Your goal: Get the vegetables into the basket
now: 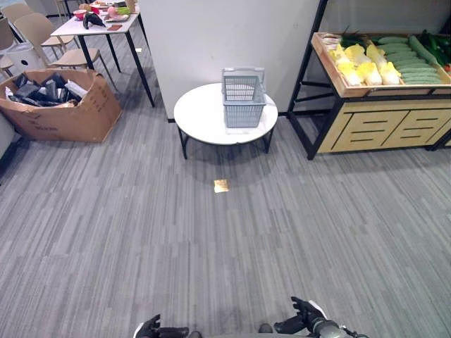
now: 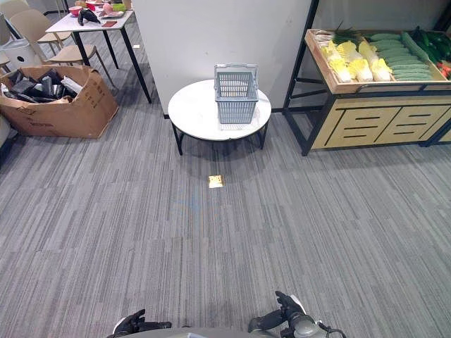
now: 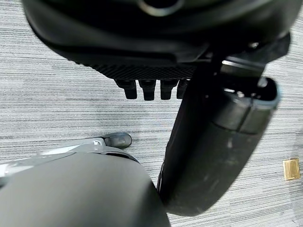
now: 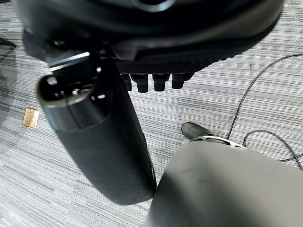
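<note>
Basket (image 1: pixel 243 100) on table (image 1: pixel 201 116); vegetables (image 1: pixel 387 62) shelved

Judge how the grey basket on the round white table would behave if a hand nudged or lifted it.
The basket looks like thin open-mesh plastic and holds nothing visible, so it is probably light and would slide on the smooth white table rather than resist. It stands taller than it is deep, so a high push might tip it. Its handle lies folded at the rim, likely swinging freely when lifted.

One grey basket (image 1: pixel 243 98) stands on one round white tabletop (image 1: pixel 204 116). One cardboard box (image 1: pixel 60 105) sits on the floor. One wooden produce shelf (image 1: pixel 384 84) holds several yellow cabbages (image 1: pixel 363 65) and a stack of green cucumbers (image 1: pixel 412 65), too many to count. One gold floor plate (image 1: pixel 221 185).
</note>
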`<state>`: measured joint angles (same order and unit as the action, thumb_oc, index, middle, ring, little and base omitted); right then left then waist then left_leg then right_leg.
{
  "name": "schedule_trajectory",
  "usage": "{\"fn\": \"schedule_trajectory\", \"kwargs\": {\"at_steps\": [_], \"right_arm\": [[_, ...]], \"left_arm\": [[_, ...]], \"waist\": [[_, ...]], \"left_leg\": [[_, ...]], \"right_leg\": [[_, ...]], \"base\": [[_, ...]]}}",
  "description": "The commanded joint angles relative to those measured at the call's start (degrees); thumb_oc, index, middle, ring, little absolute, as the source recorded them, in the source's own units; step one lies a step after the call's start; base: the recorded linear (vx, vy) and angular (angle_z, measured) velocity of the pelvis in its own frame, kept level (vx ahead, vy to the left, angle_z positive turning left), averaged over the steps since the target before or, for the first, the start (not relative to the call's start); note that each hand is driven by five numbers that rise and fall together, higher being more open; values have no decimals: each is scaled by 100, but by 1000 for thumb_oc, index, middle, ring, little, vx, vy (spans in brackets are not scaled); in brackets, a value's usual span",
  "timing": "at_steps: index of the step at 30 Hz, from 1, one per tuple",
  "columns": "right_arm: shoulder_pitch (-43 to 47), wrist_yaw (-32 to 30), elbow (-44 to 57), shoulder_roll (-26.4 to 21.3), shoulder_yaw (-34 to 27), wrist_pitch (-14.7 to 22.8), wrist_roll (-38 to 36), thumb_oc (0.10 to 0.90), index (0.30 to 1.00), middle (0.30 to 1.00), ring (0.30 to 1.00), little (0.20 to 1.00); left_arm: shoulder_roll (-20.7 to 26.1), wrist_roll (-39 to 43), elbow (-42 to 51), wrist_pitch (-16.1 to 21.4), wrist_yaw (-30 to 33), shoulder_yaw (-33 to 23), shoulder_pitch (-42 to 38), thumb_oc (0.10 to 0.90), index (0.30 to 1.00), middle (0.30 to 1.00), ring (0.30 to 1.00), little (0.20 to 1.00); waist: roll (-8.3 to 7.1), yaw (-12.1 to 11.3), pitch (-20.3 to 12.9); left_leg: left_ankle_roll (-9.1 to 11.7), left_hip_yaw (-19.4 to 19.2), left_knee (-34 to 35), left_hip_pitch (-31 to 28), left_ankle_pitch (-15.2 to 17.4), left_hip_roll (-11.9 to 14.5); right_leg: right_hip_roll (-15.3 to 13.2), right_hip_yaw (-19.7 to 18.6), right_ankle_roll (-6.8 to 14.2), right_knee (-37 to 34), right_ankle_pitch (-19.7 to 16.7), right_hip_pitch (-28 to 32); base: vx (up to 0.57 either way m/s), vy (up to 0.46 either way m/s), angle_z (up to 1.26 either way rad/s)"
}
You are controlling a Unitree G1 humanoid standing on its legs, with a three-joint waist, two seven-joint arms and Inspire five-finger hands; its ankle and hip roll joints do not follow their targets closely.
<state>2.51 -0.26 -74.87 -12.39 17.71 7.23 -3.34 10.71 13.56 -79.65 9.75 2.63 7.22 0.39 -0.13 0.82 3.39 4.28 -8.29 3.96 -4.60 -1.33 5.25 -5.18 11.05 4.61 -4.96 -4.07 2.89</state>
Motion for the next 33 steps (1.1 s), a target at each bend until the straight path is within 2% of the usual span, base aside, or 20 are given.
{"fn": "schedule_trajectory", "kwargs": {"at_steps": [1, 6, 9, 15, 16, 17, 19, 20, 21, 22, 23, 24, 26, 28, 29, 33], "right_arm": [[94, -31, -336, -96, 141, 7, -119, 900, 1000, 1000, 1000, 1000], [151, -53, -362, -170, 90, -2, -174, 900, 1000, 1000, 1000, 1000], [317, -102, -324, -247, 69, 14, -277, 900, 1000, 1000, 1000, 1000], [466, -169, -219, -307, 84, 31, -385, 900, 1000, 1000, 1000, 1000], [498, -174, -200, -317, 87, 38, -424, 900, 1000, 1000, 1000, 1000], [543, -222, -174, -366, 142, 47, -383, 900, 1000, 1000, 1000, 1000], [544, -222, -174, -366, 142, 47, -383, 900, 1000, 1000, 1000, 1000], [535, -234, -170, -395, 175, 48, -325, 900, 1000, 1000, 1000, 1000], [526, -240, -169, -474, 264, 33, -134, 900, 1000, 1000, 1000, 1000], [591, -266, -192, -564, 316, 19, -52, 900, 1000, 1000, 1000, 1000], [599, -278, -210, -578, 308, 11, -55, 900, 1000, 1000, 1000, 1000], [594, -286, -212, -598, 327, -7, -21, 900, 1000, 1000, 1000, 1000], [574, -279, -224, -618, 352, 14, 44, 900, 1000, 1000, 1000, 1000], [567, -276, -237, -620, 344, 22, 58, 900, 1000, 1000, 1000, 1000], [534, -254, -261, -624, 271, 28, 49, 900, 1000, 1000, 1000, 1000], [448, -187, -271, -569, 251, 7, 123, 900, 1000, 1000, 1000, 1000]], "left_arm": [[-55, -101, -328, 62, 27, 106, -42, 900, 1000, 1000, 1000, 1000], [-33, -52, -342, 37, -15, 141, -84, 900, 1000, 1000, 1000, 1000], [61, -43, -296, 36, 39, 232, -287, 900, 1000, 1000, 1000, 1000], [129, -1, -231, 43, 141, 299, -484, 900, 1000, 1000, 1000, 1000], [143, -11, -228, 49, 160, 321, -516, 900, 1000, 1000, 1000, 1000], [129, -35, -151, 60, 176, 405, -566, 900, 1000, 1000, 1000, 1000], [128, -35, -150, 60, 176, 405, -566, 900, 1000, 1000, 1000, 1000], [115, -7, -114, 55, 162, 405, -577, 900, 1000, 1000, 1000, 1000], [71, 153, -33, 49, 86, 414, -612, 900, 1000, 1000, 1000, 1000], [122, 319, 102, 98, 42, 437, -722, 900, 1000, 1000, 1000, 1000], [131, 314, 112, 99, 47, 438, -712, 900, 1000, 1000, 1000, 1000], [136, 285, 92, 111, 53, 457, -636, 900, 1000, 1000, 1000, 1000], [120, 241, 52, 130, 49, 478, -575, 900, 1000, 1000, 1000, 1000], [114, 235, 32, 133, 54, 467, -545, 900, 1000, 1000, 1000, 1000], [117, 205, 5, 132, 26, 426, -478, 900, 1000, 1000, 1000, 1000], [173, -14, -43, 88, -40, 423, -341, 900, 1000, 1000, 1000, 1000]], "waist": [[-165, -11, 103], [-175, -4, 178], [-148, 28, 419], [-102, 58, 645], [-103, 68, 683], [-134, 61, 794], [-130, 66, 790], [-146, 29, 840], [-149, -35, 970], [-163, -94, 1051], [-156, -107, 1037], [-152, -184, 1009], [-81, -257, 952], [-63, -290, 929], [-25, -325, 833], [-89, -381, 630]], "left_leg": [[184, 166, 104, -15, -56, 236], [217, 212, 104, 36, -108, 306], [224, 324, 104, 250, -224, 425], [227, 446, -88, 539, -293, 515], [237, 462, -216, 633, -267, 537], [278, 484, -946, 989, -197, 523], [279, 494, -972, 1010, -184, 527], [320, 547, -1331, 1158, -239, 466], [362, 747, -1980, 1513, -445, 339], [374, 1019, -2039, 1988, -612, 140], [343, 983, -1780, 2062, -622, 189], [302, 953, -1179, 2207, -807, 378], [391, 984, -629, 2302, -1152, 545], [443, 950, -353, 2285, -1295, 599], [498, 749, -66, 2302, -1408, 664], [385, 624, -123, 2073, -1293, 623]], "right_leg": [[-383, -217, 465, -4, 4, 17], [-325, -156, 417, -4, 33, 34], [-269, -110, 338, 635, 240, -423], [-207, -80, 273, 1234, 518, -868], [-190, -80, 246, 1281, 544, -927], [-144, -127, 131, 1156, 547, -901], [-141, -120, 130, 1155, 546, -905], [-128, -129, 79, 1100, 551, -830], [-124, -84, -13, 1037, 586, -671], [-117, -62, -40, 941, 632, -509], [-98, -61, -29, 902, 657, -460], [-67, -155, 22, 826, 728, -326], [-17, -265, 74, 777, 803, -171], [-10, -335, 104, 746, 855, -60], [-27, -441, 171, 685, 929, 171], [-159, -571, 289, 749, 1018, 333]], "base": [[14, -41, 0], [6, -53, 0], [-56, -65, 9], [-24, -56, 11], [48, -194, 8], [47, -194, 8], [25, -99, 12], [61, -130, 7], [182, -159, 12], [237, -87, 13], [360, 75, 27], [331, 159, 11], [276, 157, -16], [285, 180, -38], [438, 301, -47], [282, 250, -48]]}}
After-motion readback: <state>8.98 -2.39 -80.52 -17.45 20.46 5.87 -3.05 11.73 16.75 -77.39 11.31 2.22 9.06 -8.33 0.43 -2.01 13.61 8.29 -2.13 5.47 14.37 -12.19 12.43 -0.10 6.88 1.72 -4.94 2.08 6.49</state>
